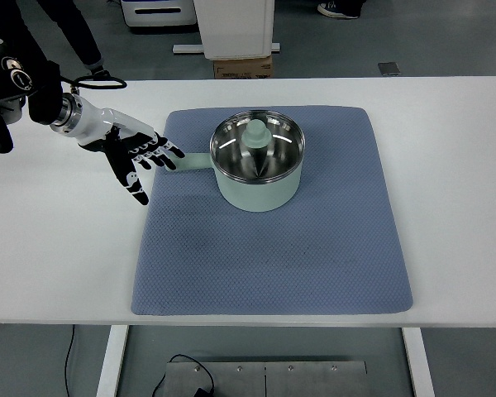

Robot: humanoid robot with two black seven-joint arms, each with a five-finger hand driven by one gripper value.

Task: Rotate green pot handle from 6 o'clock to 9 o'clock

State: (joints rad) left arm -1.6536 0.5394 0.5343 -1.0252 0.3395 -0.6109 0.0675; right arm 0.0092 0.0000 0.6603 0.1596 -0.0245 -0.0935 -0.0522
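Note:
A pale green pot point(258, 165) stands on a blue mat point(273, 248) near its far middle. Its inside is shiny metal, and a green knobbed lid piece point(257, 132) shows in it. The pot's handle point(192, 162) points to the picture's left, about 9 o'clock. My left hand point(140, 157) reaches in from the upper left. Its black and white fingers point(159, 150) are spread and hold nothing. The fingertips lie at the end of the handle, touching it or just above it. The right arm is out of view.
The mat lies on a white table point(58, 248). A person's legs point(66, 33) stand beyond the table's far left edge. A white cabinet base point(231, 29) and a cardboard box point(244, 68) sit behind the table.

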